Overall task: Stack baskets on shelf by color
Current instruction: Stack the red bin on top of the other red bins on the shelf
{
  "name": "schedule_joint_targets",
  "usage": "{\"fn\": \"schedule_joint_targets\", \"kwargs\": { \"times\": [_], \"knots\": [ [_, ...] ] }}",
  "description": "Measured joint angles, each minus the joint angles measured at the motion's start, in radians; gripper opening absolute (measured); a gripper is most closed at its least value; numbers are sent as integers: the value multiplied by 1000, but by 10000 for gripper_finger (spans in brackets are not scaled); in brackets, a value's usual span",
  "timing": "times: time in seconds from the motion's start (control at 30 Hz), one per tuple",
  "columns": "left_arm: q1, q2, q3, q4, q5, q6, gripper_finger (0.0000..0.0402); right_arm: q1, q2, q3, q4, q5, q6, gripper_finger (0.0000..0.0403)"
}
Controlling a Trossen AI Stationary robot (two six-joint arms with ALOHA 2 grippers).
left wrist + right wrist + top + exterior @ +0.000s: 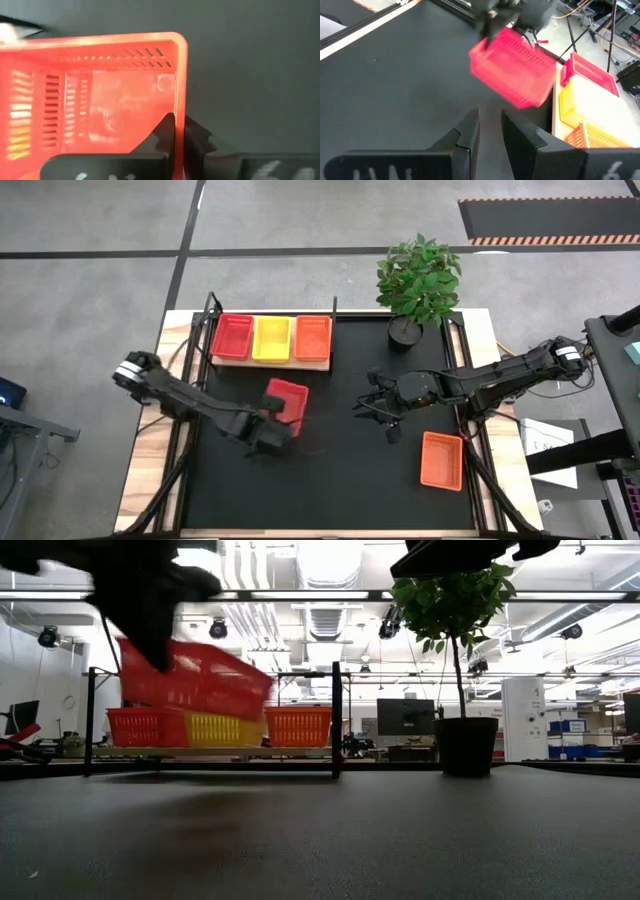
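- The left gripper [176, 135] has its fingers [165, 131] clenched on one wall of a red basket [287, 404]: one finger inside, one outside.
- That basket hangs tilted above the bench [340, 480], just in front of the shelf [320, 363].
- The right gripper [490, 125] hovers mid-bench, fingers slightly apart, grasping nothing.
- An orange basket [441, 460] lies beside it.

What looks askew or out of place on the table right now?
Only the pinkish-red plastic mesh basket: it hangs tilted above the black mat, pinched by its rim in the left claw. One orange mesh basket lies alone near the right arm, far from the light-wood shelf. Nothing looks spilled or damaged.
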Motion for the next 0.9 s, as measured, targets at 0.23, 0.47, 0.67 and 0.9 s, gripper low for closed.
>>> {"fn": "schedule_joint_targets", "kwargs": {
  "times": [0.23,0.47,0.67,0.9],
  "knots": [
    [37,-254,-38,-343,-163,113,0,0,0,0,4,0,0,73],
    [241,-572,-191,-271,-241,207,0,0,0,0,15,-7,-9,73],
    [402,-740,-314,-171,-238,390,0,0,0,0,14,-9,-9,73],
    [537,-766,-399,-136,-246,516,0,0,0,0,23,-9,-9,73]
  ]
}}
